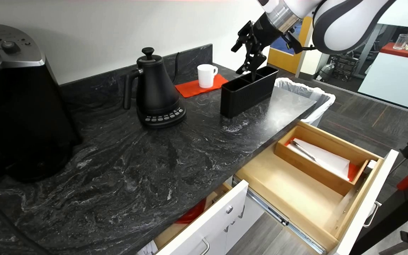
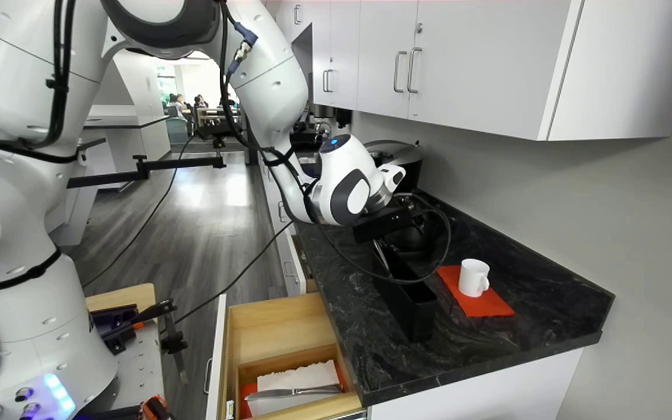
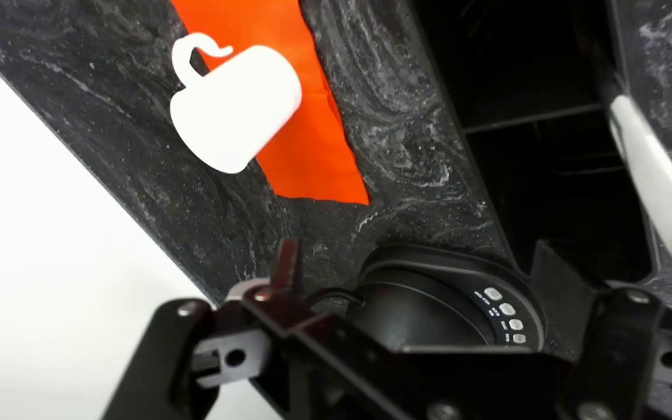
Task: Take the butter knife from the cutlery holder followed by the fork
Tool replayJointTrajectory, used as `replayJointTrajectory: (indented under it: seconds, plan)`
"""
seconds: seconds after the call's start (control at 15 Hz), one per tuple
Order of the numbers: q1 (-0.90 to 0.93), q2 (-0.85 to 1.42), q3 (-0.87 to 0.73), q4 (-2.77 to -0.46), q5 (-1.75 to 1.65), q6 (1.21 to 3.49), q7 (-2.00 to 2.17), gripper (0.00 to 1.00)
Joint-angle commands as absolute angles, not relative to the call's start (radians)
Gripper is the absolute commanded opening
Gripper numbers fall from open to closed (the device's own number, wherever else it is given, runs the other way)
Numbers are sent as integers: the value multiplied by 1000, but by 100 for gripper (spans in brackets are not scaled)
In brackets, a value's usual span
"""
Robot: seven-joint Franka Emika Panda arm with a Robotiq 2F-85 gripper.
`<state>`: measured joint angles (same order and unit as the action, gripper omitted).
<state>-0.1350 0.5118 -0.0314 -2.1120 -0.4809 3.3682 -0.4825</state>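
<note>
Standing left to right on the dark, veined counter (image 1: 154,163) in an exterior view are a black kettle (image 1: 157,88), a white mug (image 1: 205,76) on an orange cloth (image 1: 190,90) and the cutlery holder (image 1: 241,101), a long, narrow, matte-black box, open at the top and split by dividers. The robot's jaws hang just above it, spread wide with nothing between them. A slender, pale metal utensil (image 3: 662,186) leans out of the holder, crossing its rim and passing outside the jaws' gap in the wrist view. Farther right, in an open drawer (image 1: 292,173) below the counter's edge, the butter knife (image 2: 289,392), silvery and shiny, lies across a white sheet (image 2: 295,375) inside a wooden compartment (image 1: 313,169).

Again from left, a coffee machine (image 1: 11,106) runs out of frame, and another drawer (image 1: 214,219) hides most of its contents under the counter. The kettle all but vanishes behind the robot arm (image 2: 272,76) in an exterior view, where the jaws, too, are lost in black. Deep shadow inside the holder swallows the utensil's lower end, so its compartment cannot be told; its upper end leaves the wrist view at right, and its kind cannot be made out. Whether it touches the jaws is unclear. The knife's blade nearly melts into the white sheet in an exterior view.
</note>
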Motion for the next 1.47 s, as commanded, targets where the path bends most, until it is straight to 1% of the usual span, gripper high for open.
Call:
replayJointTrajectory:
  seconds: [0.0,0.2,0.73,1.07,1.27,1.4]
  plan:
    - [-176,495,33,-2129,-469,3245,-447,100]
    - [-168,492,46,-2118,-436,3206,-423,100]
    - [-113,486,-8,-2100,-393,3237,-407,100]
    - [-99,425,-5,-2111,-364,3218,-364,100]
    - [-93,367,14,-2140,-326,3122,-324,100]
    - [-60,333,-14,-2145,-309,3046,-293,100]
